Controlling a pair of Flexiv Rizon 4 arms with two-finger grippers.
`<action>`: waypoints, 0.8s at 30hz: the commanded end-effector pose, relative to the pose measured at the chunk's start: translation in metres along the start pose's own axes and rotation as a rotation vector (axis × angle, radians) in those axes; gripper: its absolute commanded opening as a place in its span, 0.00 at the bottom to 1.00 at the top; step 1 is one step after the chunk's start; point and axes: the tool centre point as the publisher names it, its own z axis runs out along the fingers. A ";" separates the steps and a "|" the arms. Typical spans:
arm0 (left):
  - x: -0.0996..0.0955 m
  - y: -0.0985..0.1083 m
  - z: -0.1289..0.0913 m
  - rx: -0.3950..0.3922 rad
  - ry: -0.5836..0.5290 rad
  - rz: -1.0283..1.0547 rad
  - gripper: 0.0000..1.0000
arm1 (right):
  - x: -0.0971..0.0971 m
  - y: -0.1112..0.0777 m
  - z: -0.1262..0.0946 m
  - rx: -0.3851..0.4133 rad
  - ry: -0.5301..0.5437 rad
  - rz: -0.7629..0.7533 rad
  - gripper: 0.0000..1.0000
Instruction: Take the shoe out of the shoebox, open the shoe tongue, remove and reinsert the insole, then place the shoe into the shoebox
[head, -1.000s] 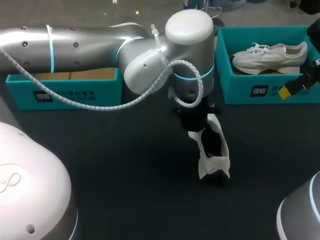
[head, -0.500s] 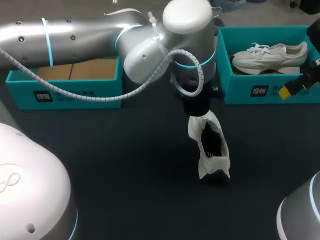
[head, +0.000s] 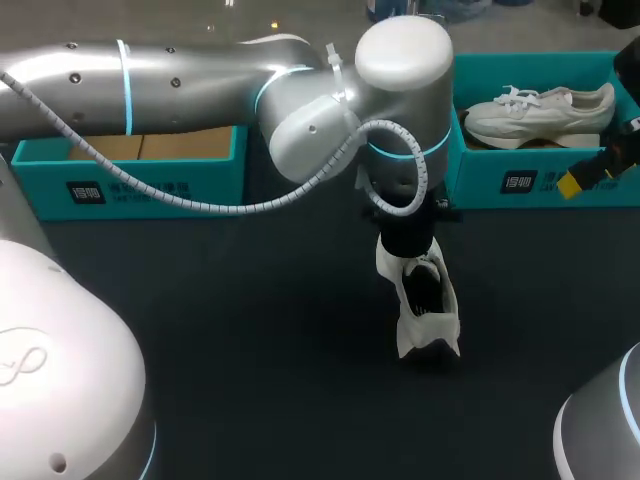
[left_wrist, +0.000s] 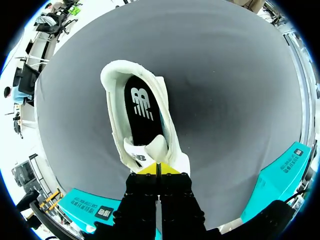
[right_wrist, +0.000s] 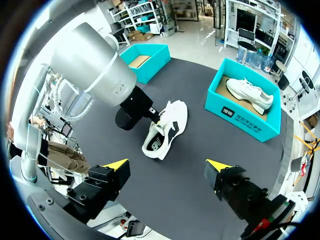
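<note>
Shoe (head: 425, 305) laid on table (head: 250, 330) at middle, heel near, insole (left_wrist: 142, 112) seen inside. Left hand (left_wrist: 157, 169) closed, tips pressed together at tongue (left_wrist: 152, 147). Right hand (right_wrist: 169, 167) held wide open at right, beside box (head: 520, 180); second shoe (head: 540, 110) kept inside.

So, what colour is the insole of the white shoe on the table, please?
The insole is black with a white logo, clearest in the left wrist view.

Robot lab: silver arm (head: 200, 80) above a dark table (head: 220, 340), teal shoeboxes (head: 530, 182)
</note>
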 end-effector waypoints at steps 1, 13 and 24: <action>0.001 -0.006 0.013 0.002 -0.010 0.001 0.00 | -0.001 0.003 0.001 0.006 0.000 0.001 1.00; 0.020 -0.002 -0.041 0.000 -0.065 -0.314 0.00 | -0.001 0.003 0.001 0.006 0.000 0.001 1.00; 0.047 -0.039 -0.075 0.041 -0.080 -0.522 0.00 | -0.001 0.003 0.001 0.006 0.000 0.001 1.00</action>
